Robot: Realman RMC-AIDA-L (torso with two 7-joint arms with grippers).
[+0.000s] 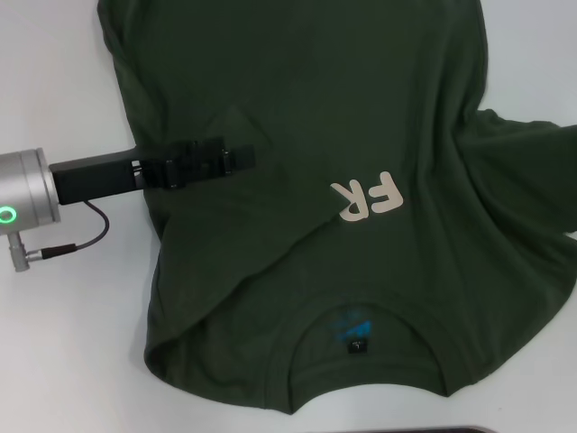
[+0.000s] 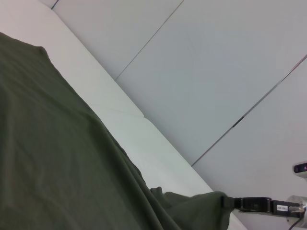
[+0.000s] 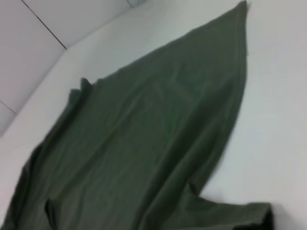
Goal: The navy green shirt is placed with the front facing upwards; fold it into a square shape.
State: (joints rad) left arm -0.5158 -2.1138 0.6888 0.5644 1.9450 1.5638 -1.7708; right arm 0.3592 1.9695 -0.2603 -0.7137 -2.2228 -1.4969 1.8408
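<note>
The navy green shirt (image 1: 297,108) lies on the white table with its collar (image 1: 370,320) toward me. Its left side is folded inward, so only the cream letters "FR" (image 1: 365,194) show. My left gripper (image 1: 242,160) reaches in from the left and lies low on that folded layer, its fingers together on the fabric. My right gripper (image 2: 229,202) is outside the head view. The left wrist view shows it far off, shut on a bunched edge of the shirt's (image 2: 57,158) right side. In the right wrist view the shirt (image 3: 144,143) spreads away over the table.
The white table (image 1: 54,81) shows to the left of the shirt and along the front edge. A black cable (image 1: 86,230) hangs from the left wrist. The shirt's right sleeve (image 1: 532,180) runs off the right edge of the head view.
</note>
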